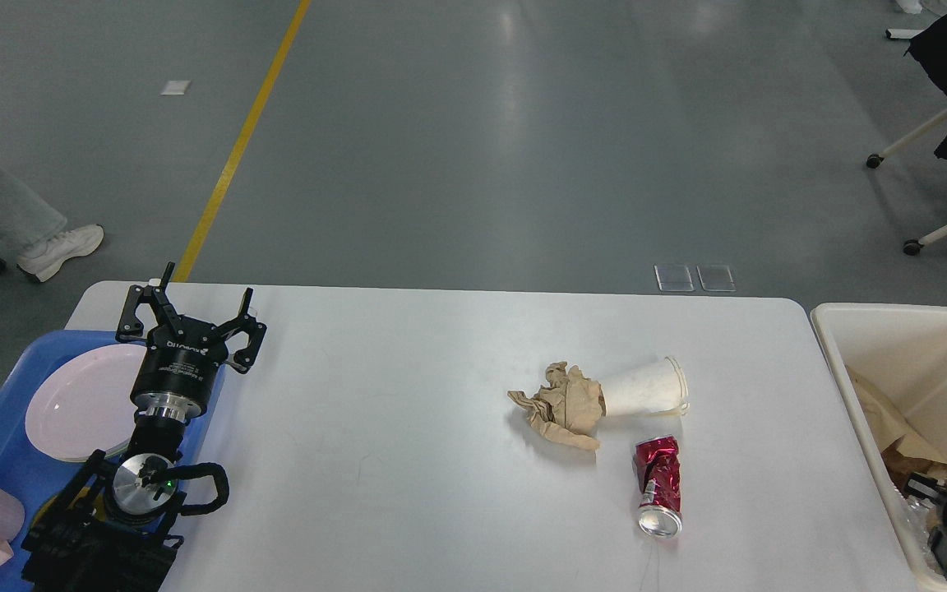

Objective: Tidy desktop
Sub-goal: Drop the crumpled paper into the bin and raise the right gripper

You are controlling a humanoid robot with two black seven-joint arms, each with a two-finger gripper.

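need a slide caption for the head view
Crumpled paper, tipped cup and crushed can on the desktop; left tool open.

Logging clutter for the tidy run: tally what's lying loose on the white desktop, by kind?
On the desktop:
Crumpled brown paper: 1
White paper cup, on its side: 1
Crushed red can: 1
Total: 3

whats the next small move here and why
Probably bring the right pincer, now low inside the cream bin, toward the crushed red can. The can, paper cup and crumpled brown paper lie on the desktop; the can is nearest.
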